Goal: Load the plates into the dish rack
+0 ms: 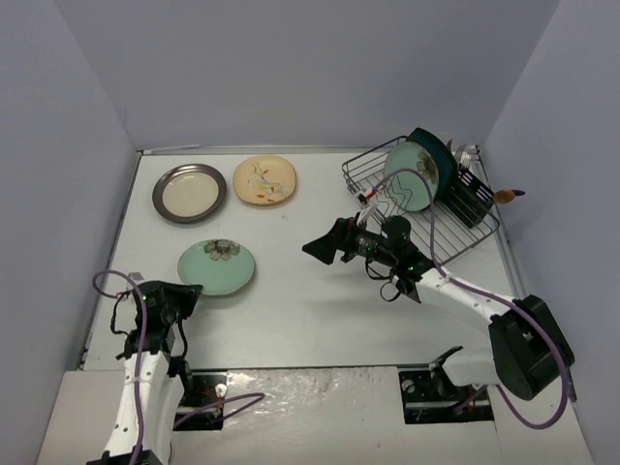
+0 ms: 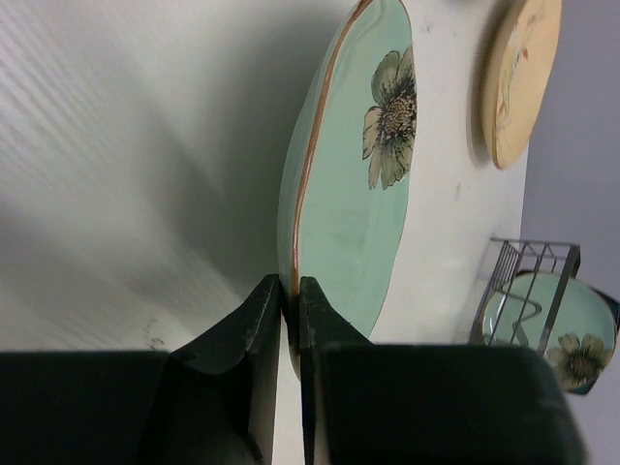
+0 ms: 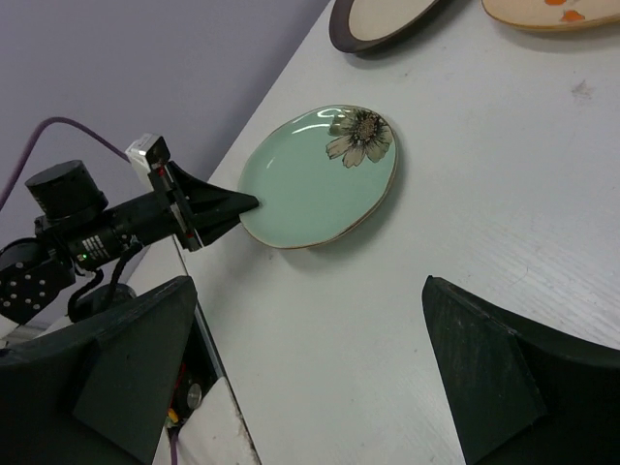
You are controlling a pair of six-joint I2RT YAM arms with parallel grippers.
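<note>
A mint round plate with a dark-centred flower [image 1: 216, 264] lies on the table at the front left. My left gripper [image 1: 194, 291] is shut on its near rim; the left wrist view shows both fingers [image 2: 315, 320] pinching the brown edge of the mint plate [image 2: 358, 194]. My right gripper [image 1: 325, 247] hovers open over the table's middle and holds nothing; its view shows the mint plate [image 3: 320, 179] with the left gripper [image 3: 247, 203] on it. The metal wire dish rack [image 1: 426, 228] at the back right holds a second mint plate [image 1: 407, 179] and a dark teal plate [image 1: 436, 155], both upright.
A cream plate with a dark-grey rim [image 1: 190, 192] and a cream floral plate [image 1: 264, 180] lie flat at the back left. A black cutlery caddy [image 1: 472, 199] stands at the rack's right end. Walls close in the table on three sides.
</note>
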